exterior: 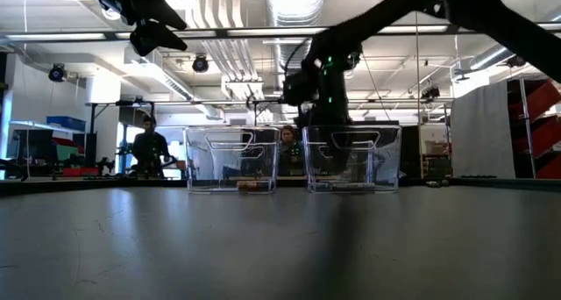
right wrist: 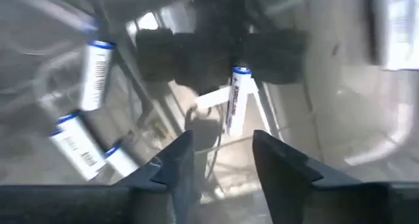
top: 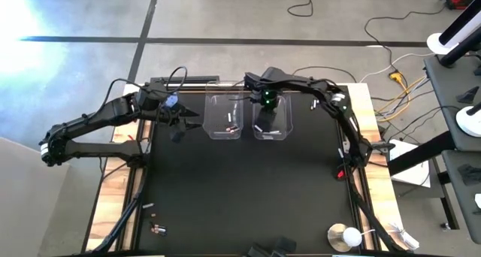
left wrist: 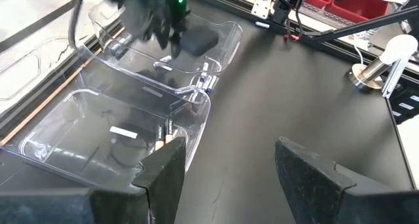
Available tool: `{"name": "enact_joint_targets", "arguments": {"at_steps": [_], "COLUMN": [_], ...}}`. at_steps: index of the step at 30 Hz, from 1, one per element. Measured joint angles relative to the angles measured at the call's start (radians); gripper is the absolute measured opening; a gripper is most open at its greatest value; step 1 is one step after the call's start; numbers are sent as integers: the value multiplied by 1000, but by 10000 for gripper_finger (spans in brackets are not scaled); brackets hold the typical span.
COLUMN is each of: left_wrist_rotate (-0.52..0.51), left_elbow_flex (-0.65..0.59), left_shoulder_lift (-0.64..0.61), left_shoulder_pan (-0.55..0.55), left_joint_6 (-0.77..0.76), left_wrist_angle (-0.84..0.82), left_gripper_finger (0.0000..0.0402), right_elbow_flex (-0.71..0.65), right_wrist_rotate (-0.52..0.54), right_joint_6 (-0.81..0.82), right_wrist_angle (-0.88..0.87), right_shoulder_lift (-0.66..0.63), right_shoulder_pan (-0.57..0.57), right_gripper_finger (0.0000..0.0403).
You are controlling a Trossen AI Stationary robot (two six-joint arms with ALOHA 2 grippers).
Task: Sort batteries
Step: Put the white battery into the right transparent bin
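Two clear plastic bins stand side by side at the table's far edge, the left bin (top: 223, 116) and the right bin (top: 273, 118). My right gripper (right wrist: 222, 142) points down into the right bin, open. A silver-white battery (right wrist: 234, 101) with a blue end shows just beyond the fingertips, narrower than the gap and touching neither finger. More silver-white batteries (right wrist: 97, 76) lie in that bin. The left bin holds a dark, copper-tipped battery (left wrist: 163, 129) on its floor. My left gripper (left wrist: 229, 152) hangs open above the table, left of the left bin.
A few loose batteries (top: 157, 228) lie near the table's front left corner. A round white-and-metal disc (top: 344, 237) stands at the front right. People stand in the room beyond the far edge (exterior: 149, 146). The dark mat (top: 248, 189) stretches between the bins and the near edge.
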Motion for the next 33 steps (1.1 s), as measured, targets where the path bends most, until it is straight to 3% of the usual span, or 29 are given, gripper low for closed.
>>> {"name": "enact_joint_targets", "arguments": {"at_steps": [9,17,21,26,29,33], "left_wrist_rotate": [-6,-6,-6,2,2,2], "left_elbow_flex": [0,-1,-1,-1,-1,-1], "left_shoulder_lift": [1,2,2,2,3,4], "left_shoulder_pan": [0,0,0,0,0,0], "left_joint_6": [0,54,60,63,61,60], "left_wrist_angle": [-3,20,51,56,56,56], "left_gripper_finger": [213,213,213,213,213,213], "right_elbow_flex": [-100,-472,-694,-904,-1011,-1101], "right_wrist_rotate": [146,169,151,-11,-83,-79], "right_joint_6": [97,439,575,669,742,760], "right_wrist_angle": [-66,-98,-140,-131,-132,-127], "right_shoulder_lift": [-327,-636,-743,-827,-838,-802], "right_shoulder_pan": [143,268,334,417,443,445], "right_gripper_finger": [196,215,225,253,272,284]}}
